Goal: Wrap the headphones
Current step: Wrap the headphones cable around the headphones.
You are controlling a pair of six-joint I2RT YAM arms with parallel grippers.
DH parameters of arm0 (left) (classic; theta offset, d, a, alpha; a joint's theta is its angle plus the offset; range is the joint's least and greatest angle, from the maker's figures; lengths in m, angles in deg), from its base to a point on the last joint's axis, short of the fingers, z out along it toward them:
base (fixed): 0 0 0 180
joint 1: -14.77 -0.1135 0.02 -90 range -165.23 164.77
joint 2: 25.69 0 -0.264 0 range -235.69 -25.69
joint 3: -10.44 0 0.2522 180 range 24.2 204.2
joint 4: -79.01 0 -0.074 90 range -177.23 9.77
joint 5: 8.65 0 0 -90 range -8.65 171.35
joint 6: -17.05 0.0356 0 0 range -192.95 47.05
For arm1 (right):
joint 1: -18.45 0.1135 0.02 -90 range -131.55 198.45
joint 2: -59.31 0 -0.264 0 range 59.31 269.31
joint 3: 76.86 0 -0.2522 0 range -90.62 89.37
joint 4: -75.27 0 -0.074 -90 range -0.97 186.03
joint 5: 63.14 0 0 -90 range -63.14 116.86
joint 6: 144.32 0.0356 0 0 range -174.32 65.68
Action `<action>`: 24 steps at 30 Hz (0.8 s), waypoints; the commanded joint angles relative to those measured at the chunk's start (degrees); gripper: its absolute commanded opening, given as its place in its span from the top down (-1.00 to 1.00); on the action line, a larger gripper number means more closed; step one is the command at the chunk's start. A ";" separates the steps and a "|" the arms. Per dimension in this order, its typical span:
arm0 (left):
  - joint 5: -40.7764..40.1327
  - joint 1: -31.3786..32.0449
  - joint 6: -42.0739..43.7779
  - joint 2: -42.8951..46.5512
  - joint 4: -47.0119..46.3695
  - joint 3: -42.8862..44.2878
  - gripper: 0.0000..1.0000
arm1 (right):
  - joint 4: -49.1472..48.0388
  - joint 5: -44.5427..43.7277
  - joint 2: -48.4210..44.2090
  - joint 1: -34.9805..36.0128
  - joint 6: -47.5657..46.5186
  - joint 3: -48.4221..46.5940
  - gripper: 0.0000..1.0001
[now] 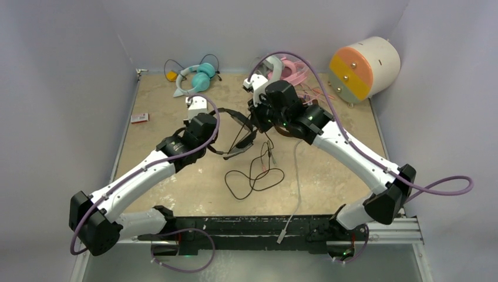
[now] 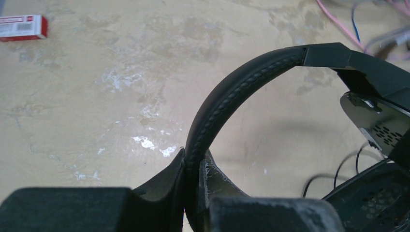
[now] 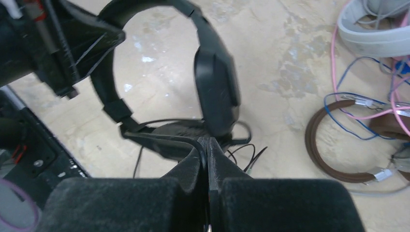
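Left fingers (image 2: 162, 188) pinching one black headphones (image 2: 227, 92), right fingers (image 3: 191, 166) closed, one teal pair (image 1: 199, 76)

Black headphones (image 2: 212, 111) – headband stitched in a braided pattern – and a beige table (image 1: 194, 188) mottled with white patches. A teal-and-white pair (image 1: 197, 77), a pink pair (image 1: 292, 69), a brown pair (image 3: 313, 145) with silver fittings, pink (image 3: 333, 63) and blue cables (image 3: 348, 94). The cream cylinder (image 1: 367, 64) shows an orange-and-yellow face; a small box (image 2: 21, 26) is red and white. The arms (image 1: 147, 170) – white and black – carry purple cables (image 1: 437, 185).

Soft even light, faint shadow under headphones (image 2: 208, 116)
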 commanded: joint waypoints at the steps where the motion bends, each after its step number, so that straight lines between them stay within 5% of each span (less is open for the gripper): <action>1: 8.74 0.73 7.49 0.07 4.49 3.11 1.00 | 0.85 -5.27 1.65 -0.32 -3.38 -3.82 1.00; 10: 21.62 0.80 16.10 -1.26 13.66 6.48 1.00 | 1.04 -6.96 4.56 -4.30 -3.26 -3.83 0.85; 16: 35.37 0.77 18.56 -1.71 16.25 9.50 1.00 | -3.77 5.35 4.48 -10.51 -1.48 0.44 0.83; 24: 42.00 0.77 17.12 0.83 17.34 13.10 1.00 | -10.81 17.83 3.81 -16.13 1.64 7.17 0.81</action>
